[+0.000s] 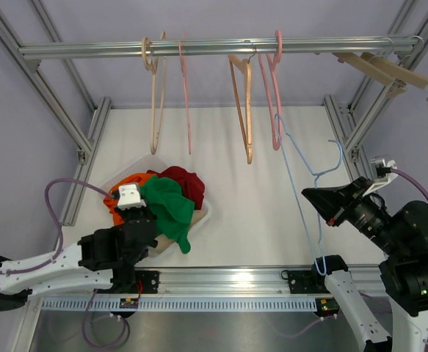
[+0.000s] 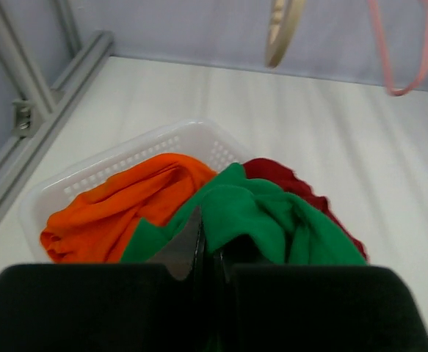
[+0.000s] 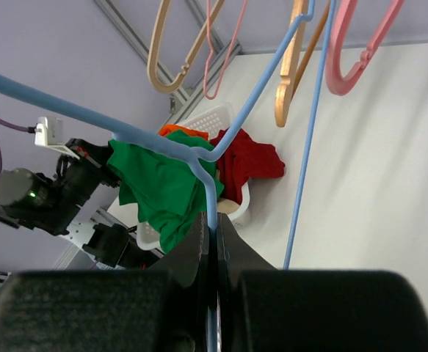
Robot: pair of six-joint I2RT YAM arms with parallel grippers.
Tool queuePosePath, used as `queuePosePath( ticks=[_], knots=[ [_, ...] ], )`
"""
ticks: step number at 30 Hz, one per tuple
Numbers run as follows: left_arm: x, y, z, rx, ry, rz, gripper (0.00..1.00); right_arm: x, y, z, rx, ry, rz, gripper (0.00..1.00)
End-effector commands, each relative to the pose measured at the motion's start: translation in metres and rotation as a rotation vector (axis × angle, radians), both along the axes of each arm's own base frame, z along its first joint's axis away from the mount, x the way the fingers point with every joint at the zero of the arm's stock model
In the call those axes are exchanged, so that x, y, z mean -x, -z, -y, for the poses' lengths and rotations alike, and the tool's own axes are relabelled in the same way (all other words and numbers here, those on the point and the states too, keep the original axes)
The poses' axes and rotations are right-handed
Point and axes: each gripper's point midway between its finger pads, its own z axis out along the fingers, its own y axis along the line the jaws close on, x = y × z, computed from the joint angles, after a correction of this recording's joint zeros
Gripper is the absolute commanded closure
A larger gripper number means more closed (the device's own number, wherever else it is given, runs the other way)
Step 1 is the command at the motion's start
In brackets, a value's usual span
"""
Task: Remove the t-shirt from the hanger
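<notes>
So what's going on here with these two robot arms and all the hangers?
The right end effector is pinched on a bare blue hanger, held out over the table. The left end effector is closed on a green t-shirt, which drapes over a white basket that also holds an orange garment and a red garment. The shirt looks already off the hanger.

In the left wrist view, the near side of the basket (image 2: 191, 139) and the lower folds of the green t-shirt (image 2: 272, 220) lie behind the left gripper (image 2: 207, 249). Right of the basket, the blue hanger (image 3: 202, 158) runs off the right wrist view's top and left edges.
</notes>
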Motion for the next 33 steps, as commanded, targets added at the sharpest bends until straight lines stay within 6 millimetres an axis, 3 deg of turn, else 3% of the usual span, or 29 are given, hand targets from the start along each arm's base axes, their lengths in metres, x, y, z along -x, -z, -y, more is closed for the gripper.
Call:
queuePosePath(
  ticks=[1,3,6,7,10,13,15,18,19,21,23,26,28,31,33],
  knots=[
    [-0.014,0.039,-0.014,0.072,-0.174,-0.024,1.0,-0.03,-0.011,0.003,-0.012,0.053,0.034,1.0],
    [-0.023,0.059,-0.006,0.069,-0.148,-0.09,1.0,-0.041,-0.008,0.004,-0.007,0.078,0.022,1.0],
    [-0.038,0.082,-0.01,0.141,-0.147,-0.132,1.0,-0.051,-0.006,0.008,0.0,0.107,0.018,1.0],
    [-0.04,0.086,-0.025,0.174,-0.197,-0.125,1.0,-0.052,-0.006,0.009,0.005,0.115,0.019,1.0],
    [-0.04,0.094,-0.039,0.238,-0.233,-0.112,1.0,-0.06,-0.005,0.014,0.02,0.155,0.021,1.0],
    [-0.043,0.102,-0.041,0.25,-0.247,-0.138,1.0,-0.076,-0.005,0.024,0.019,0.231,0.026,1.0],
    [-0.046,0.096,-0.033,0.272,-0.216,-0.15,0.97,-0.09,0.0,0.026,0.026,0.259,0.003,1.0],
    [-0.046,0.081,-0.026,0.317,-0.17,-0.145,0.48,-0.116,0.007,0.043,0.066,0.375,-0.019,1.0],
    [-0.043,0.084,-0.027,0.325,-0.17,-0.156,0.26,-0.122,0.007,0.049,0.082,0.415,-0.022,1.0],
    [-0.036,0.08,-0.029,0.376,-0.16,-0.148,0.13,-0.133,0.005,0.061,0.109,0.485,-0.024,1.0],
    [-0.032,0.075,-0.031,0.409,-0.154,-0.139,0.06,-0.134,-0.002,0.056,0.103,0.459,-0.008,1.0],
    [-0.025,0.048,-0.033,0.476,-0.105,-0.089,0.01,-0.119,-0.022,0.029,0.042,0.298,0.024,1.0],
    [-0.018,0.018,-0.038,0.509,-0.076,-0.033,0.01,-0.099,-0.032,0.006,0.014,0.144,0.046,1.0],
    [-0.008,-0.017,-0.043,0.536,-0.023,0.028,0.01,-0.054,-0.057,-0.012,-0.037,-0.016,0.135,1.0],
    [-0.004,-0.028,-0.042,0.527,0.011,0.035,0.01,-0.032,-0.074,-0.019,-0.06,-0.091,0.185,1.0]
  ],
)
